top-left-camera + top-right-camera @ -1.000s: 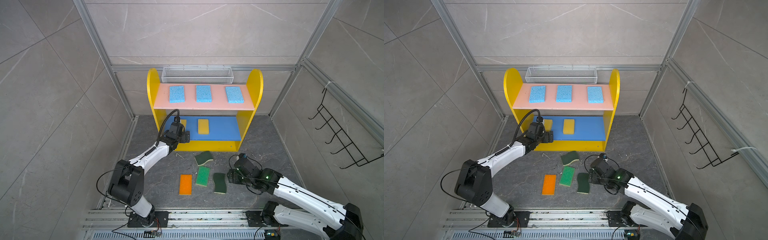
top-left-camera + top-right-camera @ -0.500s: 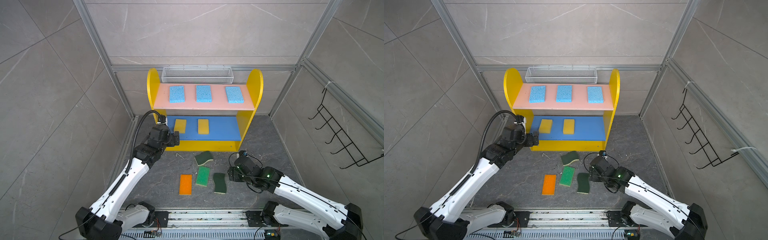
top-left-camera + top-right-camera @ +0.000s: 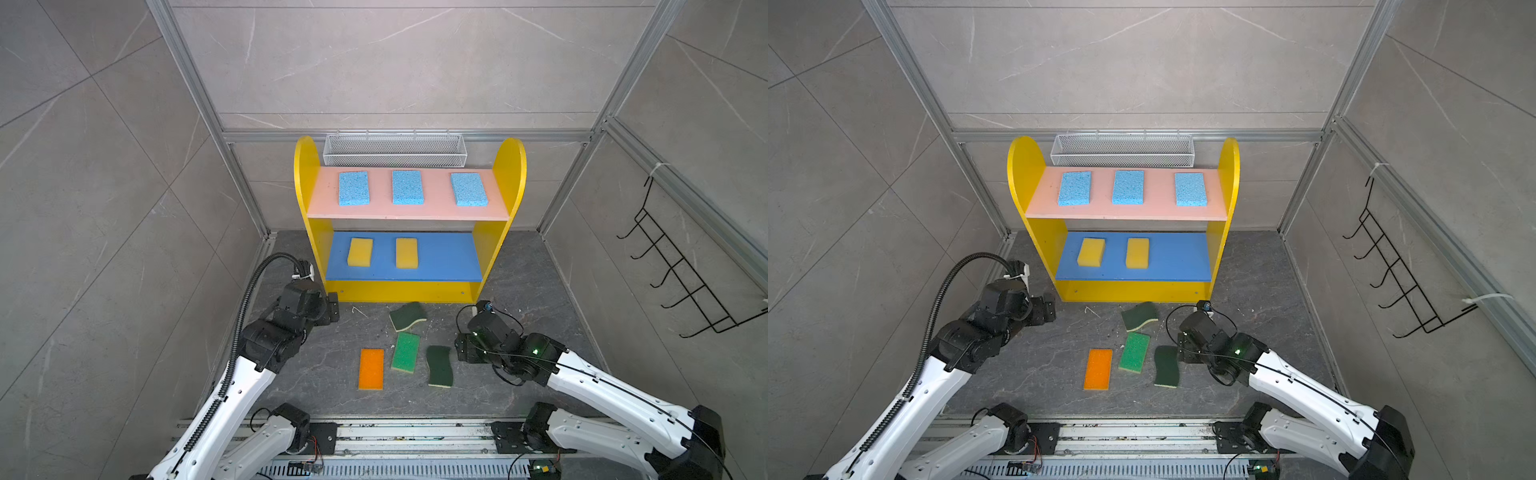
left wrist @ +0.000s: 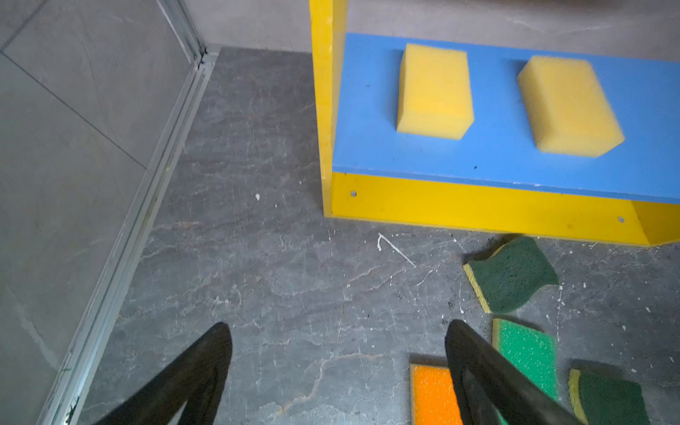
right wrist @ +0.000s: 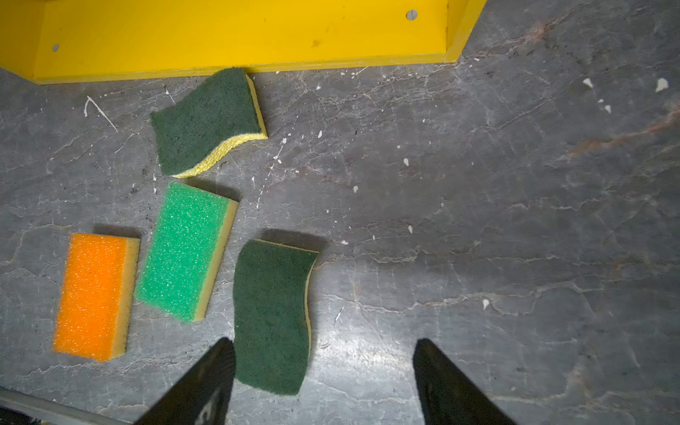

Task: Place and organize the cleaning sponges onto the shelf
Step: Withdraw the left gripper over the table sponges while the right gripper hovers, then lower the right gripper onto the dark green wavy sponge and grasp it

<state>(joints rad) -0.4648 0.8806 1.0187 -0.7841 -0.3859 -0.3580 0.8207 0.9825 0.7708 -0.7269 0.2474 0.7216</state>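
Dark-green wavy sponge [image 5: 272, 316] lies lengthwise beside one finger of the right gripper [image 5: 323, 344], jaws wide and empty; the left gripper [image 4: 337, 325], open wider and empty, is farther.

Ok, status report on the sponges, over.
Left gripper, right gripper open, empty. Three blue sponges, two yellow sponges on the shelf. Four sponges on the floor. No obstruction seen.
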